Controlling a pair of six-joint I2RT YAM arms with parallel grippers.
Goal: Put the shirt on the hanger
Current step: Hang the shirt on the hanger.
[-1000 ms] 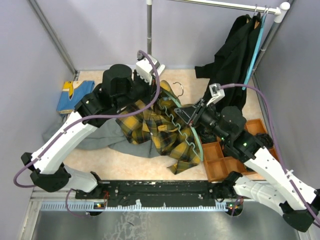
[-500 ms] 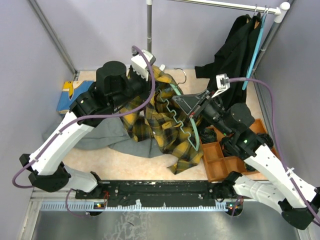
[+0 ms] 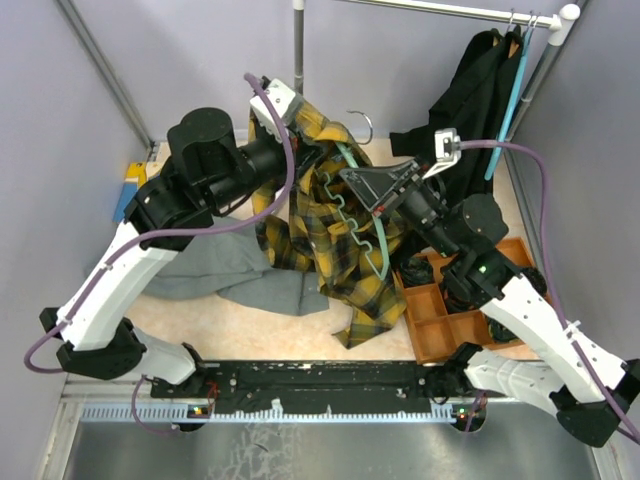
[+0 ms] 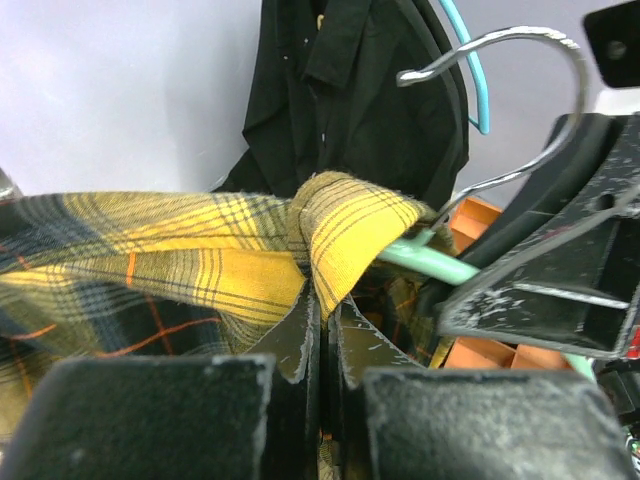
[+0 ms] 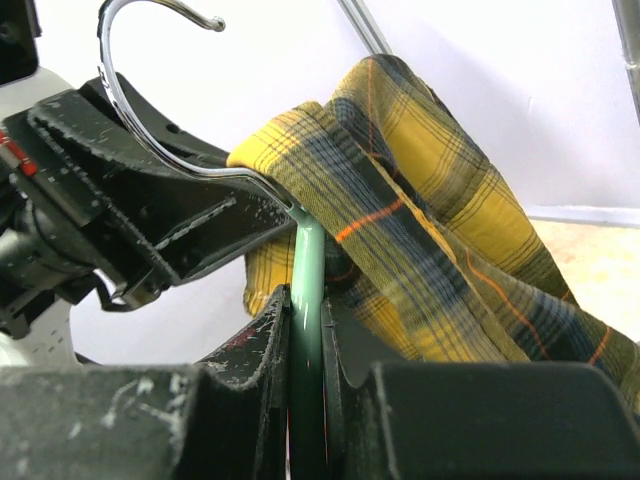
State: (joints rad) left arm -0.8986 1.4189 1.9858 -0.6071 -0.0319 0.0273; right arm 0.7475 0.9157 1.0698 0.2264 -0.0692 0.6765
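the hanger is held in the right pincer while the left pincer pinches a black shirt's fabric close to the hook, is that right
Not quite. The hanger is in the right pincer, but the fabric that the left pincer pinches close to the hook is the yellow plaid shirt, not a black one. The left wrist view shows this; the black garment hangs behind it.

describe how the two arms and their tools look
Both the left arm and right arm have white shells with black joints and bases, each trailed by a purple cable. The left tool and right tool are black and scuffed.
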